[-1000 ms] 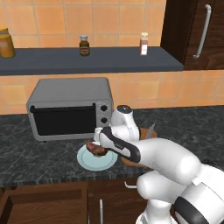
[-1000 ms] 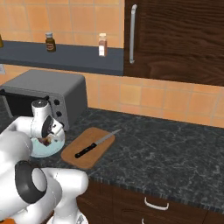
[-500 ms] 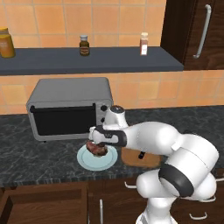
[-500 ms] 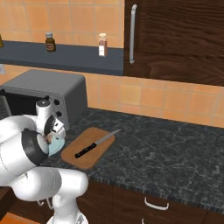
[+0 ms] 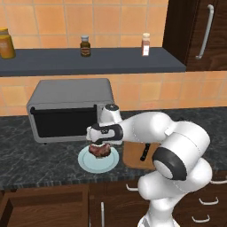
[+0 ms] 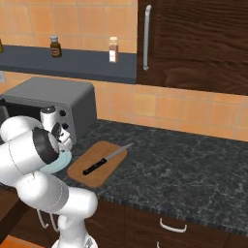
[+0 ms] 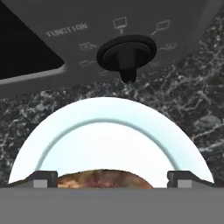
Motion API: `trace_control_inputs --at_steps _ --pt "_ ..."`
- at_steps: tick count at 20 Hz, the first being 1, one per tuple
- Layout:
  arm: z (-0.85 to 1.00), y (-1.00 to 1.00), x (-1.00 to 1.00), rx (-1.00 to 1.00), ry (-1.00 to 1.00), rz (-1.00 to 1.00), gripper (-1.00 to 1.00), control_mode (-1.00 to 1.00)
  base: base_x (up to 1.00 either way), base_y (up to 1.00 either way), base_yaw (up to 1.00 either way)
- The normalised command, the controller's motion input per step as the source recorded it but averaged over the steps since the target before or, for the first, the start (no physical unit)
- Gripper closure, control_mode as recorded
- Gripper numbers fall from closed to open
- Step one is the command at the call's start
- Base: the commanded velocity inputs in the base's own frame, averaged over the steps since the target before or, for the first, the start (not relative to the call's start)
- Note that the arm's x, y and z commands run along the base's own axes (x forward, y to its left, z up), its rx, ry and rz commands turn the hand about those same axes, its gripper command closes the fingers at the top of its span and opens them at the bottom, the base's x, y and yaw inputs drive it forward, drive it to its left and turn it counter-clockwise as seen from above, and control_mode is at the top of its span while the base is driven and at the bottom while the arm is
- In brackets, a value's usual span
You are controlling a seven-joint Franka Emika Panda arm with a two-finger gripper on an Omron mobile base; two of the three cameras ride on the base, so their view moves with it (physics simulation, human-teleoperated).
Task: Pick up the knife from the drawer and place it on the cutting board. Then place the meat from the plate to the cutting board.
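The meat [image 5: 100, 150] lies on the pale blue-green plate [image 5: 91, 163] in front of the microwave. My gripper [image 5: 99, 144] hangs just above it, open. In the hand view the dark fingertips [image 7: 43, 179] stand on either side of the meat [image 7: 105, 180], with the plate [image 7: 113, 127] spreading beyond. The knife [image 6: 104, 161] rests diagonally on the tan cutting board [image 6: 92, 172], right of the plate [image 6: 62, 162]. In the left base view my arm hides most of the cutting board [image 5: 133, 158]; the knife's black handle [image 5: 144, 153] peeks out. The drawer [image 5: 26, 208] stands pulled out at lower left.
A grey microwave [image 5: 66, 113] stands right behind the plate, its knob [image 7: 127, 54] close ahead of the hand. Bottles [image 5: 85, 45] sit on the shelf above. Bare dark counter [image 6: 193, 169] stretches to the right of the board.
The hand has shifted slightly left and risen a little above the meat while the elbow swung up. The jaws have stayed open; the meat has turned and shifted slightly, plate and knife have not moved.
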Motion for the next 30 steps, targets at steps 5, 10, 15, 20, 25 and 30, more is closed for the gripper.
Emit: trace_control_inputs --at_steps 5,10,15,20,25,30 --pt "0.01 0.00 -0.30 0.00 -0.08 0.02 -1.00 -1.00 0.00 0.00 0.00" --pt "0.01 -0.12 -0.19 0.01 -0.06 0.02 -1.00 -1.00 0.00 0.00 0.00" --pt "0.00 -0.15 -0.13 0.01 -0.03 0.01 -1.00 -1.00 0.00 0.00 0.00" --pt "-0.10 0.01 -0.10 -0.03 0.00 0.01 -1.00 -1.00 0.00 0.00 0.00" --pt "-0.01 0.00 0.00 0.00 0.00 0.00 -1.00 -1.00 0.00 0.00 0.00" --pt "-0.02 0.00 -0.02 -0.01 0.01 0.00 1.00 -1.00 0.00 0.00 0.00"
